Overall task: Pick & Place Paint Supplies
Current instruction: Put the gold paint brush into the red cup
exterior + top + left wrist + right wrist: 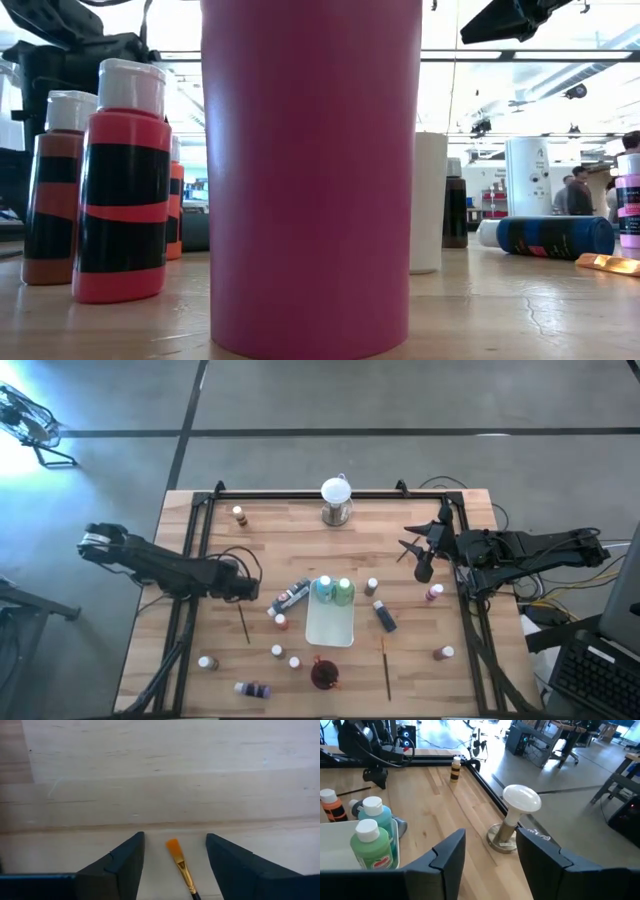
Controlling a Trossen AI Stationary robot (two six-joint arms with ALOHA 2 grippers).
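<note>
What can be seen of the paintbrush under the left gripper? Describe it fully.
The paintbrush lies flat on the pale wooden table. It has a flat orange bristle tip, a gold metal ferrule and a dark handle that runs out of the left wrist view. It lies between the spread fingers of the left gripper; neither finger touches it. In the high view the brush shows as a thin dark line just off the gripper, left of the white tray.

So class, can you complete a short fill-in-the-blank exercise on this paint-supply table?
1. The left gripper hovers with open fingers on either side of a ____.
2. In the white tray stand a teal bottle and a ____ one.
3. The dark red cup stands just off the tray's ____ end.

Missing words: brush; green; near
</note>
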